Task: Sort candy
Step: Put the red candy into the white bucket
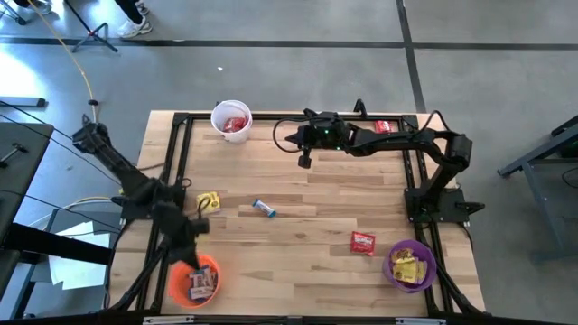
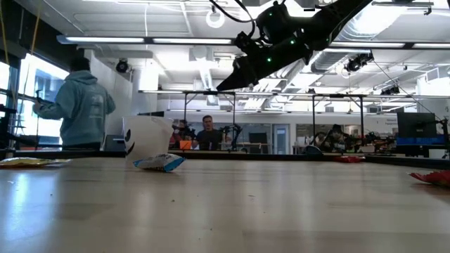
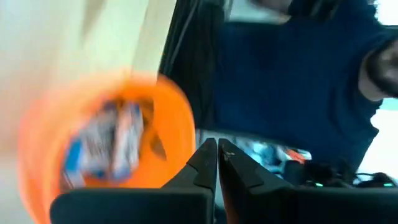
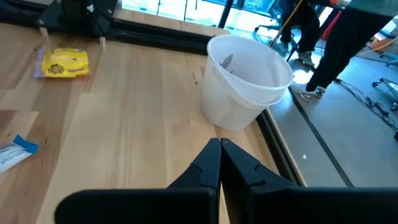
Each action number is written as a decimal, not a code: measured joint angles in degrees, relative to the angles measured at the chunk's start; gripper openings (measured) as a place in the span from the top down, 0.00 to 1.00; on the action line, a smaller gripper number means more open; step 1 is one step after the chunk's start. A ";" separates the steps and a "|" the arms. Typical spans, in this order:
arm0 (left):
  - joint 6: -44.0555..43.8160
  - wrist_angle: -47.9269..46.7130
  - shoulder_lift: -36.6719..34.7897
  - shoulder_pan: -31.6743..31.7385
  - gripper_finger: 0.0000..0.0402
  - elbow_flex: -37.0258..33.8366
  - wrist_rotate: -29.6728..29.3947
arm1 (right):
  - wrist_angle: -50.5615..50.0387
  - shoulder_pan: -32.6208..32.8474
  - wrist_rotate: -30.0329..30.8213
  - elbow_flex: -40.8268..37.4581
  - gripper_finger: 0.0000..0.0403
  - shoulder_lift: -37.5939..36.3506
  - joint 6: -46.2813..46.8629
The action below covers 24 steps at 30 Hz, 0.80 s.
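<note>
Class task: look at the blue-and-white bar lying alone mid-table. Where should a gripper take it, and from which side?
Grip the blue-and-white bar across its narrow middle, coming straight down from above. It lies flat on the table, slim, long and slanted, with bare wood all round, so fingers probably fit best either side of its short width.

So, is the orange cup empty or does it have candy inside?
Not empty. The orange cup holds blue-and-white bars, seen in both the high and left wrist views.
</note>
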 joint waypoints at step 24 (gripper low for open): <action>81.69 30.03 19.72 51.58 1.00 -5.28 1.06 | 16.72 -0.31 5.96 -26.49 1.00 -14.42 13.29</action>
